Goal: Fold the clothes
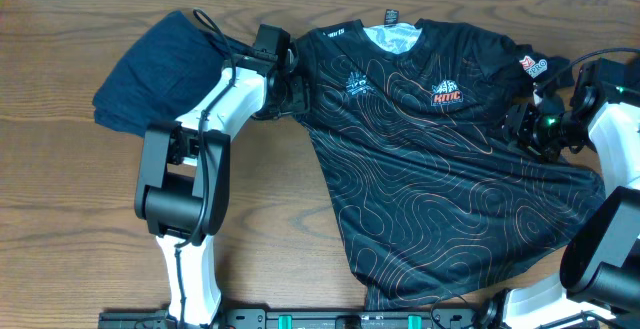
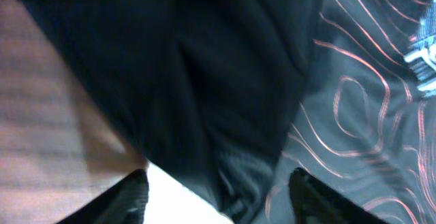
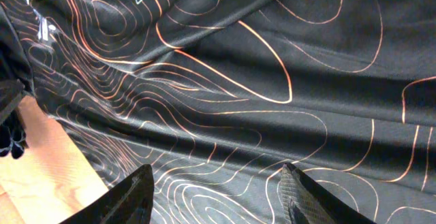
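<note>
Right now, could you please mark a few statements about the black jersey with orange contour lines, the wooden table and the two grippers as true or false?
1. The black jersey with orange contour lines lies spread open on the brown wooden table. True.
2. Its pale inner collar points toward the arm bases. False: it lies at the far edge, away from them.
3. A dark navy cloth lies on the left arm's side of the jersey. True.
4. The right gripper hangs over bare wood. False: jersey fabric lies under it.
5. The left gripper is pressed shut. False: its fingers stand apart.
</note>
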Tool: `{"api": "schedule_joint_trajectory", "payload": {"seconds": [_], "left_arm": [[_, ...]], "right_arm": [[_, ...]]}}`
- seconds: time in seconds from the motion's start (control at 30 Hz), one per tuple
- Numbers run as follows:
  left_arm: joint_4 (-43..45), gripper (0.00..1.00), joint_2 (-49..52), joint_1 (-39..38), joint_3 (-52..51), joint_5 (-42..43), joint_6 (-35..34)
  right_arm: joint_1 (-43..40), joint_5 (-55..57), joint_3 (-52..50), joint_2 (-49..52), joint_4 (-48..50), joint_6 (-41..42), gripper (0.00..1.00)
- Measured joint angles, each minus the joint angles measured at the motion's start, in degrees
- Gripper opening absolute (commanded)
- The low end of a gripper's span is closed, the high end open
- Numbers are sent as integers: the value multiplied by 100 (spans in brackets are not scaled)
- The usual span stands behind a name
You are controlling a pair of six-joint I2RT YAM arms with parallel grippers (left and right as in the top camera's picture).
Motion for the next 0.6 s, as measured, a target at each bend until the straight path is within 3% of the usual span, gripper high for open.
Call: {"api": "schedule_joint_trajectory", "payload": {"seconds": [0.03, 0.23, 0.4, 0.6], "left_arm": [[42, 52, 17, 2, 0, -63, -7], [31, 9, 33, 22, 0, -284, 168], [-570, 6, 33, 37, -2, -481, 275], [-1888, 6, 9, 37, 20, -1058, 273]], "right_arm": [[0, 0, 0, 0, -13, -2, 58], [0, -2, 0, 0, -46, -2, 58], [0, 7, 0, 0, -46, -2, 58], [0, 164, 0, 0, -22, -4, 58]]}}
